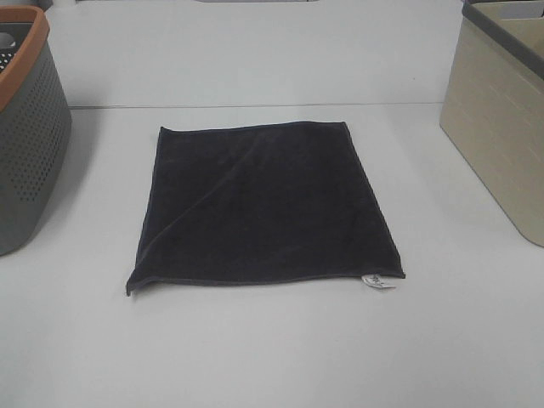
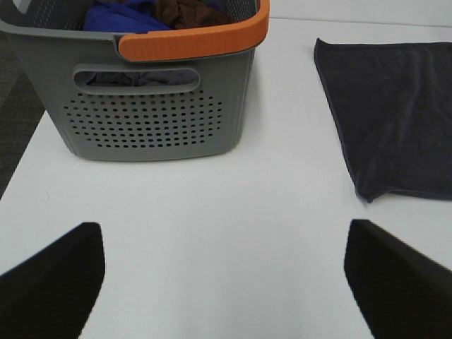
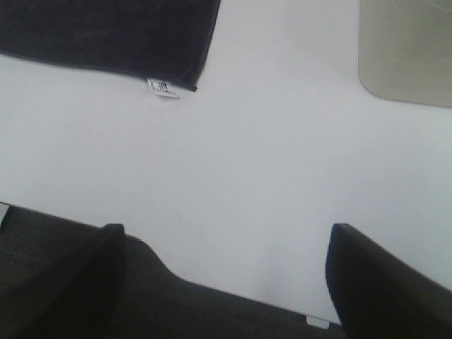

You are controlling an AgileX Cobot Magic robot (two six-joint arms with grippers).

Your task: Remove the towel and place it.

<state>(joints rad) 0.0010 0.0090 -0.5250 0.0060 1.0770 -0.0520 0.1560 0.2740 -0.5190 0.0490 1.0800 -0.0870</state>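
The towel (image 1: 263, 204) lies flat on the white table (image 1: 272, 348), a dark charcoal square with a small white tag (image 1: 379, 283) at its near right corner. Neither arm shows in the exterior high view. In the left wrist view my left gripper (image 2: 224, 282) is open over bare table, with the towel's edge (image 2: 395, 113) some way off. My right gripper (image 3: 224, 282) is open above the table's front edge, apart from the towel's tagged corner (image 3: 164, 87). Nothing sits between either pair of fingers.
A grey perforated basket with an orange rim (image 1: 25, 127) stands at the left and holds blue and brown cloths (image 2: 152, 14). A beige bin (image 1: 501, 119) stands at the right. Dark floor (image 3: 176, 314) lies beyond the table's front edge.
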